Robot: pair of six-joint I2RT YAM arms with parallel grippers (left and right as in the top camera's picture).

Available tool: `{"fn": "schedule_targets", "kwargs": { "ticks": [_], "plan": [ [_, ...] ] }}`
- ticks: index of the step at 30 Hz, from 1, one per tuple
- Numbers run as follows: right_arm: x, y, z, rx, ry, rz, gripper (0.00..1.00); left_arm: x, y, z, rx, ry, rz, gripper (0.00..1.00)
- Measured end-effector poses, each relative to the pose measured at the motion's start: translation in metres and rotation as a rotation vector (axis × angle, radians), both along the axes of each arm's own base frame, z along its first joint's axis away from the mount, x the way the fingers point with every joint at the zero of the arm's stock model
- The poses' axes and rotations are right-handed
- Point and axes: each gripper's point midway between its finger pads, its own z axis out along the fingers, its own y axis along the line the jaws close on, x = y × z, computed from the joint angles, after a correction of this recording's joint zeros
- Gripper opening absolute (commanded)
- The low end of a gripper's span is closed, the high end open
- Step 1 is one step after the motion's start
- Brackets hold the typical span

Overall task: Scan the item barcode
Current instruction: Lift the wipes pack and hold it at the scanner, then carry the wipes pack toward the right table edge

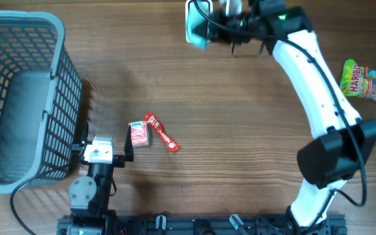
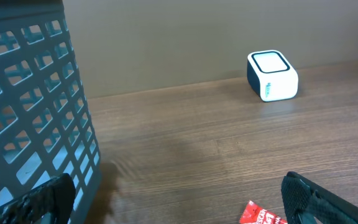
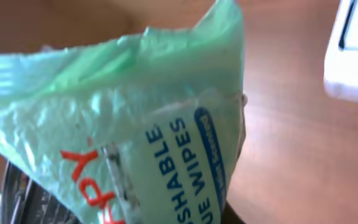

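The right arm rose from its base at the lower right of the overhead view and stretched long and nearly straight to the top centre. There its wrist was bent towards the left. The right end effector was closed narrow on the wipes pack. In the right wrist view the green pack hung crumpled in front of the camera and filled most of the frame. The white scanner showed at the upper right edge, on the bench beyond the pack.

The left arm sat folded low at the lower left, just beside the basket. The left end effector was spread wide and held nothing. Two red packets lay just to its right.
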Motion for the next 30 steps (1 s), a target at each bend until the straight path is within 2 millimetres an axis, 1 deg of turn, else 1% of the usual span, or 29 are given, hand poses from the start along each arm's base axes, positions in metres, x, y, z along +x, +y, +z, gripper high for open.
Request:
{"fn": "schedule_targets", "kwargs": {
  "ticks": [1, 2, 3, 4, 5, 7, 8, 9, 10, 11, 13, 14, 16, 18, 21, 23, 26, 27, 28, 29, 30],
  "plan": [
    [0.018, 0.001, 0.011, 0.003, -0.104, -0.026, 0.05, 0.000, 0.000, 0.000, 0.000, -0.001, 0.000, 1.00],
    [0.030, 0.000, 0.006, -0.013, -0.133, -0.051, 0.05, 0.000, 0.000, 0.000, 0.000, 0.000, 0.000, 1.00],
    [0.046, -0.001, -0.006, -0.034, -0.162, -0.080, 0.05, 0.000, 0.000, 0.000, 0.000, 0.000, 0.000, 1.00],
    [0.057, -0.001, -0.016, -0.050, -0.181, -0.095, 0.05, 0.000, 0.000, 0.000, 0.000, 0.000, 0.000, 1.00],
    [0.077, 0.001, -0.032, -0.082, -0.229, -0.125, 0.05, 0.000, 0.000, 0.000, 0.000, -0.001, 0.000, 1.00],
    [0.097, 0.004, -0.061, -0.148, -0.265, -0.172, 0.05, 0.000, 0.000, 0.000, 0.000, 0.000, 0.000, 1.00],
    [0.112, 0.010, -0.076, -0.194, -0.321, -0.211, 0.05, 0.000, 0.000, 0.000, 0.000, 0.000, 0.000, 1.00],
    [0.119, 0.014, -0.088, -0.233, -0.348, -0.237, 0.04, 0.000, 0.000, 0.000, 0.000, 0.000, 0.000, 1.00],
    [0.124, 0.020, -0.091, -0.248, -0.385, -0.254, 0.04, 0.000, 0.000, 0.000, 0.000, 0.000, 0.000, 1.00],
    [0.133, 0.028, -0.094, -0.265, -0.448, -0.292, 0.05, 0.000, 0.000, 0.000, 0.000, 0.000, 0.000, 1.00],
    [0.142, 0.033, -0.101, -0.294, -0.496, -0.342, 0.05, 0.000, 0.000, 0.000, 0.000, 0.001, 0.000, 1.00],
    [0.146, 0.030, -0.106, -0.311, -0.502, -0.364, 0.05, 0.000, 0.000, 0.000, 0.000, 0.000, 0.000, 1.00],
    [0.155, 0.018, -0.123, -0.363, -0.497, -0.424, 0.05, 0.000, 0.000, 0.000, 0.000, 0.000, 0.000, 1.00],
    [0.160, 0.005, -0.134, -0.413, -0.497, -0.455, 0.05, 0.000, 0.000, 0.000, 0.000, 0.000, 0.000, 1.00],
    [0.163, -0.002, -0.134, -0.444, -0.509, -0.470, 0.05, 0.000, 0.000, 0.000, 0.000, 0.000, 0.000, 1.00],
    [0.163, -0.003, -0.136, -0.449, -0.504, -0.470, 0.05, 0.000, 0.000, 0.000, 0.000, 0.000, 0.000, 1.00],
    [0.155, -0.010, -0.151, -0.504, -0.421, -0.435, 0.05, 0.000, 0.000, 0.000, 0.000, 0.000, 0.000, 1.00],
    [0.154, -0.016, -0.150, -0.521, -0.391, -0.427, 0.05, 0.000, 0.000, 0.000, 0.000, 0.000, 0.000, 1.00],
    [0.153, -0.027, -0.142, -0.546, -0.353, -0.422, 0.05, 0.000, 0.000, 0.000, 0.000, 0.000, 0.000, 1.00],
    [0.150, -0.044, -0.129, -0.572, -0.319, -0.427, 0.05, 0.000, 0.000, 0.000, 0.000, 0.000, 0.000, 1.00],
    [0.143, -0.073, -0.109, -0.608, -0.281, -0.452, 0.05, 0.000, 0.000, 0.000, 0.000, 0.000, 0.000, 1.00]
  ]
}}
